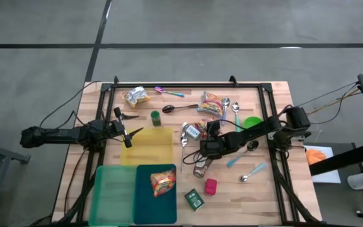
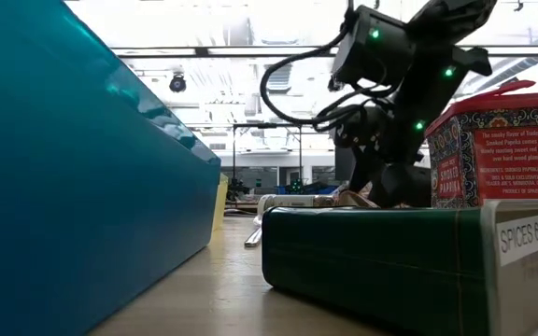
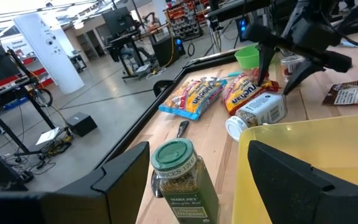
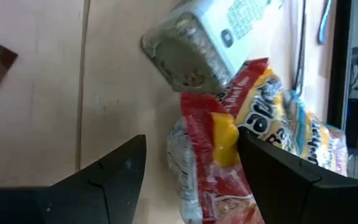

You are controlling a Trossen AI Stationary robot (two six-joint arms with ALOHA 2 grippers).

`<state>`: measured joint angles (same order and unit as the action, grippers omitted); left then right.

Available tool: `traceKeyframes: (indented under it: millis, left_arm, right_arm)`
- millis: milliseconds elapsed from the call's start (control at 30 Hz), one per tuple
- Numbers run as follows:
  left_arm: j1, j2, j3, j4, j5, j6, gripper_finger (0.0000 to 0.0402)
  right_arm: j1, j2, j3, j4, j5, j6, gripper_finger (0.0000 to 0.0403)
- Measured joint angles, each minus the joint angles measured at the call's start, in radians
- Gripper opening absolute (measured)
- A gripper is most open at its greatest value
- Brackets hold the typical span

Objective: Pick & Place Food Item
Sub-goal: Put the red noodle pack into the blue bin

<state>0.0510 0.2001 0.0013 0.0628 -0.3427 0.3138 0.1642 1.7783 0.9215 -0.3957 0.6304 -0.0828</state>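
A red and yellow food packet (image 4: 219,149) lies flat on the table beside a glass jar (image 4: 197,43) that lies on its side. In the high view both are at the table's middle, the packet (image 1: 205,124) just right of the jar (image 1: 191,131). My right gripper (image 4: 191,142) is open and slants down over the packet, one finger on each side of it, without touching it as far as I see; it (image 3: 277,70) also shows in the left wrist view. My left gripper (image 1: 130,128) waits open at the table's left.
A green-lidded spice jar (image 3: 180,180) stands just ahead of my left gripper. Yellow (image 1: 150,148), green (image 1: 113,189) and teal (image 1: 145,202) trays sit at the near left, the teal one holding a noodle packet (image 1: 162,182). Snack packets (image 1: 212,104), spoons, a green cup (image 1: 252,122) and tins (image 1: 210,186) lie around.
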Motion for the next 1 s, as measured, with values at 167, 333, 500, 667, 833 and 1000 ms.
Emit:
traceKeyframes:
  millis: [167, 333, 500, 667, 833, 1000]
  left_arm:
    - [0.0, 0.0, 0.0, 0.0, 0.0, 0.0, 0.0275]
    - [0.0, 0.0, 0.0, 0.0, 0.0, 0.0, 0.0275]
    - [0.0, 0.0, 0.0, 0.0, 0.0, 0.0, 0.0275]
    - [0.0, 0.0, 0.0, 0.0, 0.0, 0.0, 0.0275]
    - [0.0, 0.0, 0.0, 0.0, 0.0, 0.0, 0.0275]
    - [0.0, 0.0, 0.0, 0.0, 0.0, 0.0, 0.0275]
  right_arm:
    - [0.0, 0.009, 0.0, 0.011, 0.0, -0.003, 0.0254]
    - [0.0, 0.009, 0.0, 0.011, -0.001, 0.001, 0.0254]
    - [0.0, 0.009, 0.0, 0.014, -0.002, 0.005, 0.0254]
    - [0.0, 0.009, 0.0, 0.014, -0.002, 0.023, 0.0254]
    - [0.0, 0.009, 0.0, 0.014, -0.002, 0.023, 0.0252]
    - [0.0, 0.009, 0.0, 0.014, -0.002, 0.023, 0.0215]
